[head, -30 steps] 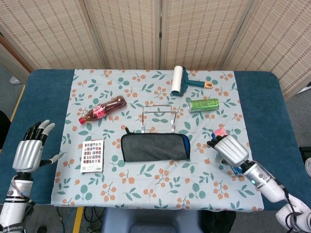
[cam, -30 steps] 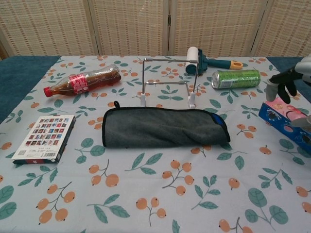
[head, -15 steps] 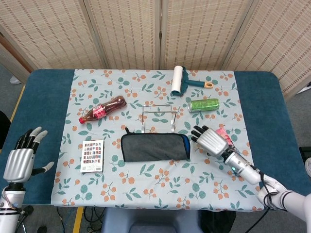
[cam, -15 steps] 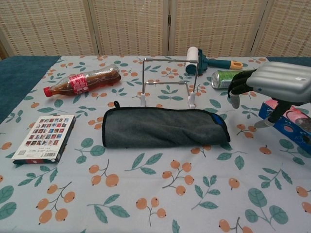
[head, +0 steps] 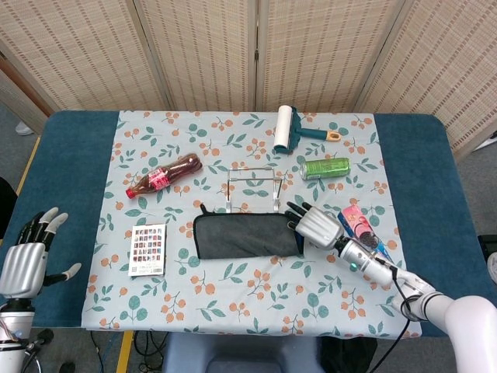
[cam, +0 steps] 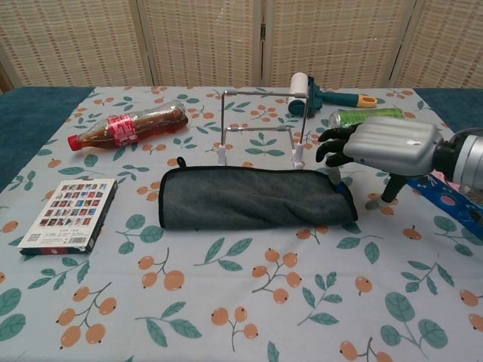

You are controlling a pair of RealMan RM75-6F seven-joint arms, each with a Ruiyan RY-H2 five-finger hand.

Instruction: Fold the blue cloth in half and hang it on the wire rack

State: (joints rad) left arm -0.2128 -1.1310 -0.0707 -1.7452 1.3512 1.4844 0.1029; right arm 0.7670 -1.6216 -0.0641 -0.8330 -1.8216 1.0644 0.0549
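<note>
The blue-edged grey cloth (head: 247,235) (cam: 249,197) lies folded flat in the middle of the table, just in front of the small wire rack (head: 253,189) (cam: 261,124). My right hand (head: 313,224) (cam: 381,147) hovers at the cloth's right end, fingers spread and holding nothing; whether it touches the cloth I cannot tell. My left hand (head: 25,260) is open over the table's left end, seen only in the head view.
A cola bottle (head: 164,176) lies back left and a small book (head: 147,249) front left. A lint roller (head: 287,128) and a green can (head: 326,167) lie behind the rack. A pink-and-blue box (head: 359,226) sits right of my right hand.
My right hand has moved left from beside the pink-and-blue box to the cloth's right end. My left hand has shifted a little away from the table's middle.
</note>
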